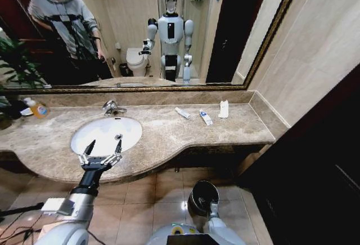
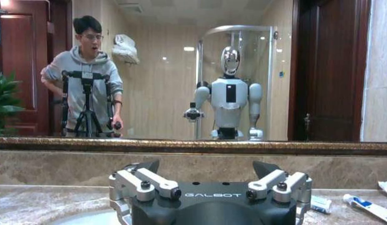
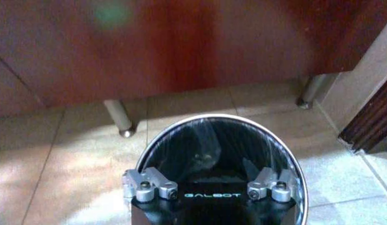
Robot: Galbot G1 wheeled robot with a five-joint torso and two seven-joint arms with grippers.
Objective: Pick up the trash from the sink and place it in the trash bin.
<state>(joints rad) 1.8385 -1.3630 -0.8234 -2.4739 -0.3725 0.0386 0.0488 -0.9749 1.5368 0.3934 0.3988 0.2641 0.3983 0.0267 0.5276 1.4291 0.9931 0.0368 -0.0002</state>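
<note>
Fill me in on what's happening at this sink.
The left gripper hangs open over the front edge of the white sink, holding nothing. The right gripper is low over the black trash bin on the floor, open. Two small tubes and a white wrapper lie on the marble countertop.

The left arm reaches forward from the near left, forearm angled up and away. Its left claw (image 1: 104,142) (image 2: 206,168) is level, palm down, with both dark fingertips spread wide apart and nothing between them. The right arm hangs low at the near centre-right, its right claw (image 3: 210,165) pointing down with its fingers spread and nothing held.
</note>
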